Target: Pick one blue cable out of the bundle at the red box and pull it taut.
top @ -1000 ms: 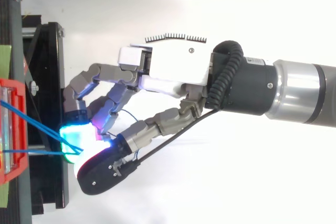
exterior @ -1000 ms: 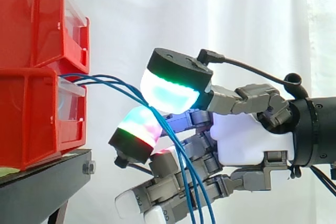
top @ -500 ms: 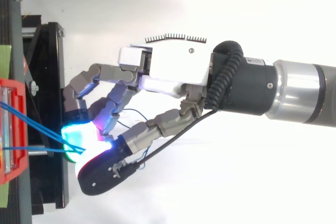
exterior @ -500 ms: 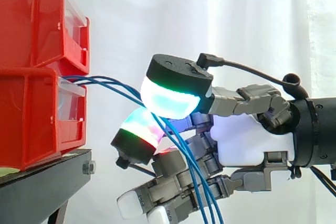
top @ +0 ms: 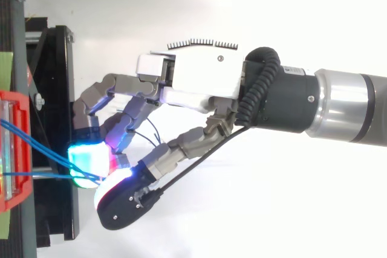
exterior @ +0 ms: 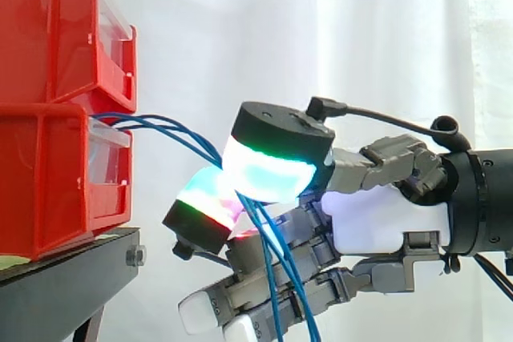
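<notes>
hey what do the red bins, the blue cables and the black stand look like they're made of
The red bins: likely moulded plastic, smooth and slightly glossy.
The blue cables: thin, seemingly plastic-insulated wire; they bend in soft curves.
The black stand: probably painted metal, matte, with a bolt at its edge.

I see thin blue cables (exterior: 164,124) leaving the lower red box (exterior: 48,190) at its top front, arcing right, then dropping steeply.

The bins (exterior: 48,110) are red, the stand (exterior: 56,282) black, the curtain (exterior: 240,30) white, the cables (exterior: 160,122) blue, and the white-and-grey hand's (exterior: 385,222) pads (exterior: 268,178) glow cyan, green and pinkish red.
</notes>
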Robot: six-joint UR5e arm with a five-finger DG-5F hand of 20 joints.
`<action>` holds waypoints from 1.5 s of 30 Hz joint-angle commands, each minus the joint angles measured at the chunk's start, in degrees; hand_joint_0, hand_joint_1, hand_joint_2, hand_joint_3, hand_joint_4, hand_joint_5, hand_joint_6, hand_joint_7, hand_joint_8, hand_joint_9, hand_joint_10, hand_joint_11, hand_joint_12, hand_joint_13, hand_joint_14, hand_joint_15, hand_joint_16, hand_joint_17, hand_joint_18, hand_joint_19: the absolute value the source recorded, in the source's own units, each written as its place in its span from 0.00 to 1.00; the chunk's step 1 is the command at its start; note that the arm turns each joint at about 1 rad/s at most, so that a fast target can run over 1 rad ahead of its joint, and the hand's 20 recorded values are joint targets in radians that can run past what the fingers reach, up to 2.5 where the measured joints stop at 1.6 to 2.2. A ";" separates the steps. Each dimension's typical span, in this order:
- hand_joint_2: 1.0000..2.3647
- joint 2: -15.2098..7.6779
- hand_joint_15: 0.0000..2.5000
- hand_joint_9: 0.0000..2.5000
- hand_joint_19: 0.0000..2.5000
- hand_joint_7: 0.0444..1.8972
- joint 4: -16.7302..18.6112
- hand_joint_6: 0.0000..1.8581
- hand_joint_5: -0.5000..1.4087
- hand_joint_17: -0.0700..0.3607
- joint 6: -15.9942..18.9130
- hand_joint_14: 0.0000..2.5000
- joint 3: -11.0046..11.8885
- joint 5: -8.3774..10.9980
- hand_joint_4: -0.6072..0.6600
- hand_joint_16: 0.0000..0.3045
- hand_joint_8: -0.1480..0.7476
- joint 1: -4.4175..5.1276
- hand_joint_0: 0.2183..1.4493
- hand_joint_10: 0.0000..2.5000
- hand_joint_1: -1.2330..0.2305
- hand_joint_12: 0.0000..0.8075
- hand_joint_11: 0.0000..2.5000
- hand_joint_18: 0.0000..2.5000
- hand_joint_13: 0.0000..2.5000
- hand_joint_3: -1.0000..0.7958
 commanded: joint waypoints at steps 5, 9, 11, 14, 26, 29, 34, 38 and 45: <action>0.00 0.00 0.15 0.41 0.15 0.50 0.09 0.50 0.16 0.42 0.00 0.01 0.00 -0.06 0.60 0.16 0.56 0.00 0.35 0.01 0.19 0.45 0.46 0.27 0.29 0.28; 0.00 0.00 0.16 0.43 0.16 0.52 0.09 0.50 0.17 0.42 0.00 0.01 -0.18 -0.06 0.61 0.16 0.58 0.00 0.29 0.00 0.24 0.46 0.46 0.27 0.29 0.28; 0.00 0.00 0.16 0.44 0.17 0.55 0.09 0.49 0.18 0.43 0.00 0.01 -0.18 -0.06 0.61 0.17 0.58 0.00 0.27 0.01 0.27 0.47 0.46 0.28 0.30 0.28; 0.00 0.00 0.16 0.45 0.17 0.56 0.09 0.49 0.18 0.43 0.00 0.01 -0.18 -0.06 0.61 0.17 0.58 0.00 0.30 0.01 0.30 0.46 0.46 0.28 0.30 0.28; 0.00 0.00 0.16 0.44 0.18 0.48 0.09 0.48 0.18 0.46 0.00 0.01 -0.18 -0.06 0.62 0.19 0.60 0.00 0.23 0.00 0.32 0.50 0.46 0.28 0.29 0.28; 0.00 0.00 0.16 0.43 0.18 0.47 0.09 0.46 0.18 0.47 0.00 0.01 -0.18 -0.06 0.61 0.19 0.62 0.00 0.21 0.00 0.35 0.51 0.45 0.28 0.29 0.28; 0.00 0.00 0.16 0.43 0.18 0.51 0.09 0.44 0.20 0.48 0.00 0.01 -0.18 -0.06 0.62 0.20 0.63 0.00 0.20 0.01 0.36 0.52 0.44 0.28 0.29 0.28; 0.00 0.00 0.16 0.44 0.18 0.55 0.09 0.45 0.20 0.46 0.00 0.01 -0.26 -0.06 0.62 0.19 0.62 0.00 0.22 0.00 0.32 0.51 0.44 0.28 0.29 0.28; 0.00 0.00 0.16 0.44 0.18 0.60 0.09 0.48 0.19 0.45 0.00 0.01 -0.26 -0.06 0.62 0.18 0.60 0.00 0.26 0.01 0.26 0.49 0.45 0.27 0.29 0.28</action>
